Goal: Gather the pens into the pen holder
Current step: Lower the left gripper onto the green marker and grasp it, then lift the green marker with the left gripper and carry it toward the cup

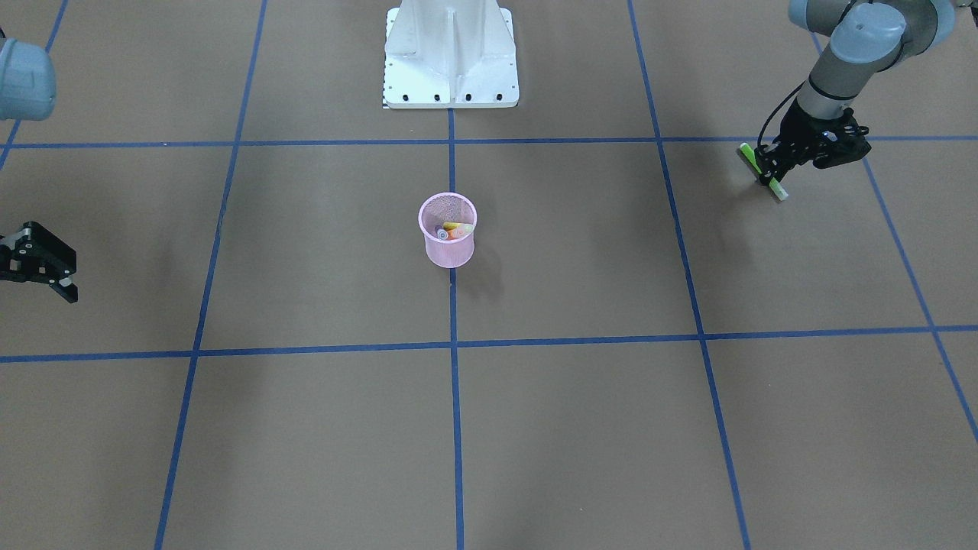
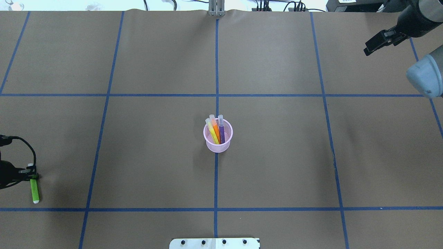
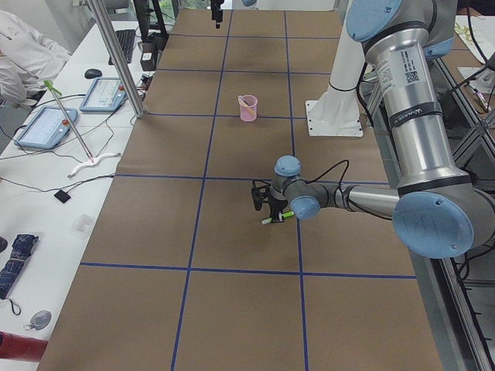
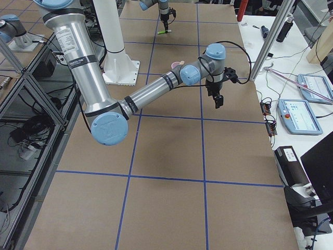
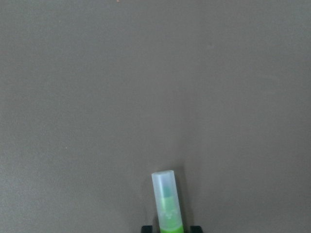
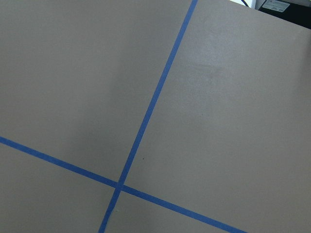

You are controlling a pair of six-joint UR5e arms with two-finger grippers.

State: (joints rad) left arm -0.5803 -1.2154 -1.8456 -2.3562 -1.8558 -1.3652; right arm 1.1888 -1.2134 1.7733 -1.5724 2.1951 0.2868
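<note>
Overhead exterior view cuts off most of the left arm at the frame edge, so only the left gripper [image 2: 32, 177] and a loop of cable show there. The left wrist view shows just the tips of its two fingers, at the bottom edge. The right wrist view shows mostly the brown paper-covered table [image 6: 228, 121] crossed by blue tape lines [image 6: 146, 111], with none of its own fingers.

The left arm reaches far out to its own side and bends down, with the gripper low over the table. Its fingers are closing around the slim green pen with a pale translucent cap [image 2: 34, 190], on either side of the green barrel while the capped end sticks out. The pen lies on the paper. It is well apart from the holder.

The right arm stretches to the opposite side. The right gripper [image 1: 74, 281] hangs above the table, jaws spread and holding nothing.

The small pink wire-mesh cylindrical pen holder [image 2: 218, 148] stands upright on the centre tape line. Leaning inside it are the yellow pen [image 2: 211, 133], the orange pen [image 2: 216, 129] and the purple pen [image 2: 221, 130], their pale caps rising over the rim.
</note>
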